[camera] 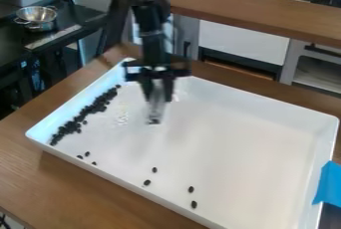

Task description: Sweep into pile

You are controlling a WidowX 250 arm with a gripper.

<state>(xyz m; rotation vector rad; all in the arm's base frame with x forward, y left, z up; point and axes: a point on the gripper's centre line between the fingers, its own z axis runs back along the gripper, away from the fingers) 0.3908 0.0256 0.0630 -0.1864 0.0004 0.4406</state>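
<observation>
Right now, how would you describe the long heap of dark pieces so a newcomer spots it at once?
Find the big white tray on the wooden table. Along the tray's left wall, as the camera sees it, runs the heap of small dark pieces. It is a crowded, slanting band, whereas the few loose pieces by the near wall lie scattered.

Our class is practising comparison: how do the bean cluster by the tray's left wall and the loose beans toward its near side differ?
The bean cluster holds many beans; the loose beans are only a few.
The bean cluster is crowded, with many touching, while the loose beans lie apart.
The bean cluster forms a long band beside the left wall; the loose beans are scattered.
Both are small, dark and in the white tray.
</observation>
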